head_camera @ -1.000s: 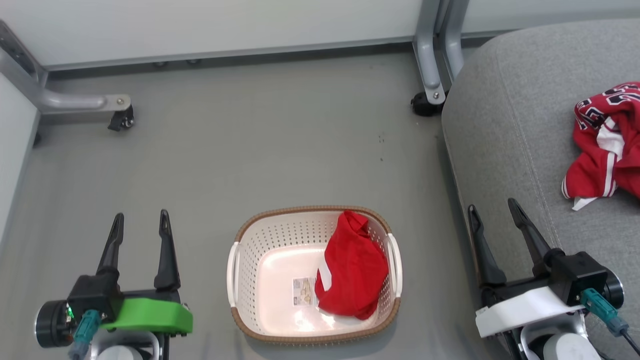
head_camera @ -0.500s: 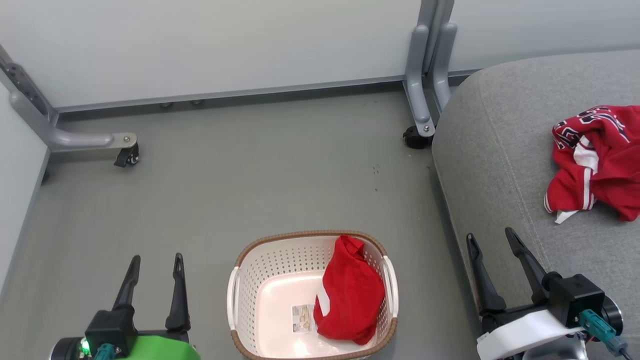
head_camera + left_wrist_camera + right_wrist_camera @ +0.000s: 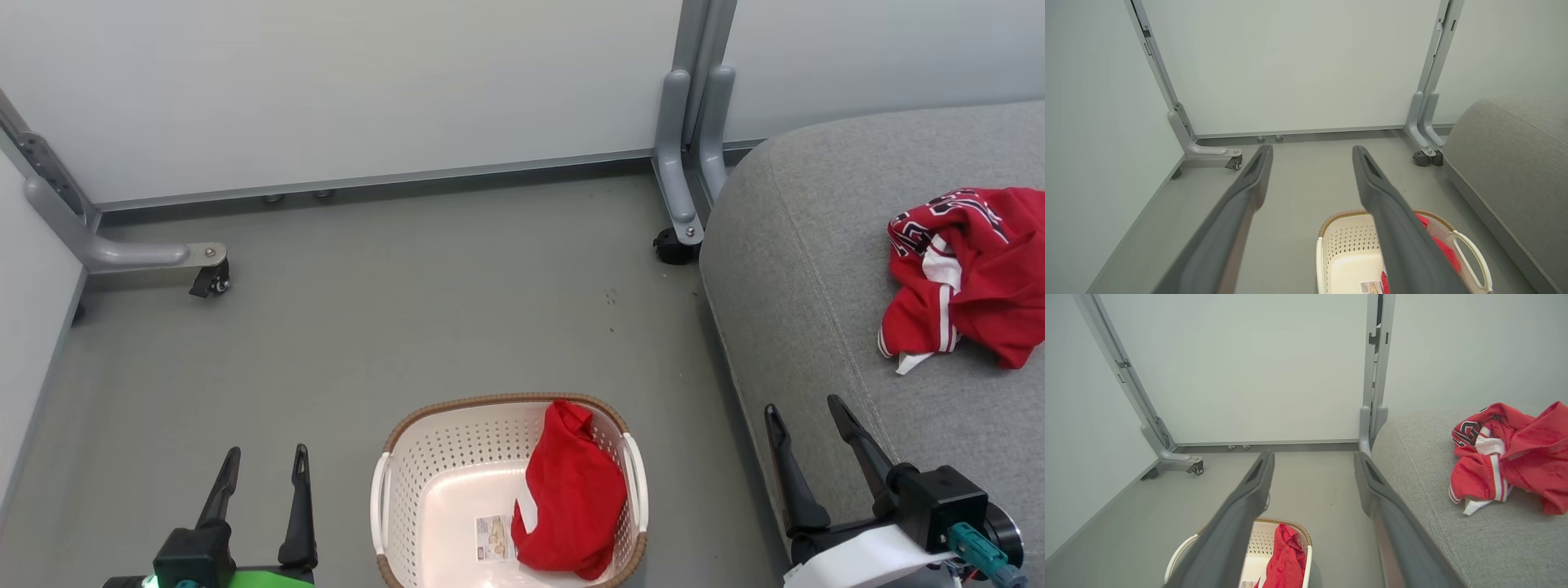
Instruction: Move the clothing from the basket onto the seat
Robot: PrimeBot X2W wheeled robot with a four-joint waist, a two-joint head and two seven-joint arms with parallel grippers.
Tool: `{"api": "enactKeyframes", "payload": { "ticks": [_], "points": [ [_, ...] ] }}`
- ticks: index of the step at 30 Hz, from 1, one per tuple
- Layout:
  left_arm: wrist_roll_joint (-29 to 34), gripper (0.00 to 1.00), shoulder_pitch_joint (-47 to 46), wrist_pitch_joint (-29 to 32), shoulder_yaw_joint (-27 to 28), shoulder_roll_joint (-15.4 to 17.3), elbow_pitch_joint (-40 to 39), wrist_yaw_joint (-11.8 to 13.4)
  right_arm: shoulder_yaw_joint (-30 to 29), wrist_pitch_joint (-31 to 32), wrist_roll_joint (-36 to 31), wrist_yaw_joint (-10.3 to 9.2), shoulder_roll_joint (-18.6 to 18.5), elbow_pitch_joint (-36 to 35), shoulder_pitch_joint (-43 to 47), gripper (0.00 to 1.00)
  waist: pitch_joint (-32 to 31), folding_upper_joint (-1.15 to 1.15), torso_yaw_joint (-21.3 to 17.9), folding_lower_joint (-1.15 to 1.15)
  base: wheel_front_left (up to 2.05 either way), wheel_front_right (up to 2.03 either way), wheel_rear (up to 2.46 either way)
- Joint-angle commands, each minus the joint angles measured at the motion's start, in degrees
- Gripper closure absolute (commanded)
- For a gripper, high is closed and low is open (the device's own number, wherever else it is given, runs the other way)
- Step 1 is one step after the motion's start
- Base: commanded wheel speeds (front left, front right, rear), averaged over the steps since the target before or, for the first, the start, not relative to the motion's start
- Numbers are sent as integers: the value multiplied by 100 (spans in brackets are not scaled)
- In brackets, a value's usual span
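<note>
- Left gripper (image 3: 269, 451): fingers spread wide, holding nothing, over the grey floor (image 3: 408, 310) just left of the basket (image 3: 445, 445).
- Right gripper (image 3: 802, 406): fingers spread apart, empty, at the near left edge of the seat (image 3: 808, 269).
- Plain red garment (image 3: 571, 498): crumpled in the basket's right half, beside a barcode sticker (image 3: 492, 537).
- Red jersey (image 3: 971, 269), white-striped: bunched on the seat, far right.

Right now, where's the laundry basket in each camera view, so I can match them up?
Head view: basket at bottom centre, cut off by the lower edge.
Left wrist view: basket at the bottom, right of centre.
Right wrist view: basket at the bottom, left of centre.
Shared landmark: grey post at the seat's corner.
</note>
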Motion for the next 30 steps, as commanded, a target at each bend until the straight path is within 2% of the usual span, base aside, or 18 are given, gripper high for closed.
{"api": "enactKeyframes", "payload": {
  "ticks": [1,18,22,30],
  "points": [
    [55,0,38,-17,30,-7,4,-27,-9,8,-28,-1,-12,-43,37,0,5,0,5,0,0,0,0],
    [184,0,-184,-18,69,-89,95,-136,11,23,0,-1,-12,-122,-92,0,144,0,39,0,0,0,0],
    [314,0,-402,-18,-75,-78,173,-192,-7,-1,11,-1,-12,-156,-177,0,338,0,9,0,0,0,0],
    [533,0,-1331,-17,-828,-167,703,-347,-84,-116,10,-1,-12,-290,-573,0,1172,0,-175,0,0,0,0]
  ]
}}
